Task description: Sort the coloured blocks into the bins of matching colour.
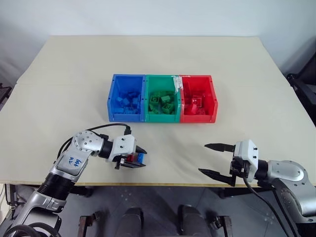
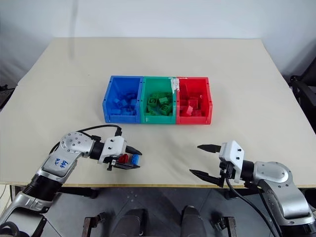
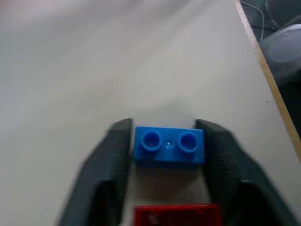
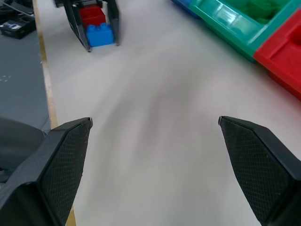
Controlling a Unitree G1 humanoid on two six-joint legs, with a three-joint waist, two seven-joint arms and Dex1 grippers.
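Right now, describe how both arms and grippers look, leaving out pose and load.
Both arms are silver-grey metal with rounded joint housings and black sections nearer the body. The left arm bears a blue handwritten mark and a black cable looping over its wrist. A black cable hangs below the right arm. Each wrist has a white block. The left gripper and right gripper each have two black, pointed, textured fingers.

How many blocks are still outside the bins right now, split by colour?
Small blue studded plastic block, between the left gripper's fingers: 1
Small red plastic block, behind it in the same grip: 1
Green: 0
Total: 2
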